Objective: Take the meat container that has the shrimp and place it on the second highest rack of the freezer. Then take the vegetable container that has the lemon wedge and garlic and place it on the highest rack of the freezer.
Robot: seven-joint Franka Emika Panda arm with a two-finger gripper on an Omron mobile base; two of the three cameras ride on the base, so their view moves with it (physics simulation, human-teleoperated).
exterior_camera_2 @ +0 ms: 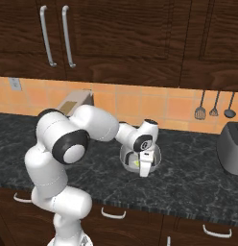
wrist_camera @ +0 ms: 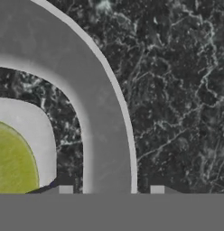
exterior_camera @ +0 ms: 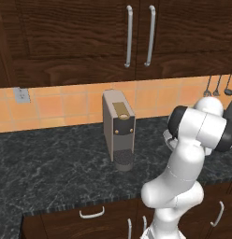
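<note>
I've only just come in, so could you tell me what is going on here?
The robot arm is bent low over a clear container on the dark stone counter, its pincer straddling the container's wall. A yellow-green lemon wedge lies inside. The jaws stand either side of the rim; whether they grip yet is unclear. A coffee machine stands further left on the counter.

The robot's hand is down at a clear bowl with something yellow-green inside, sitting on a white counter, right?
Not quite. The counter is dark speckled stone, not white, as the right base view shows. The rest holds: the hand is down at the clear bowl with something yellow-green inside.
</note>
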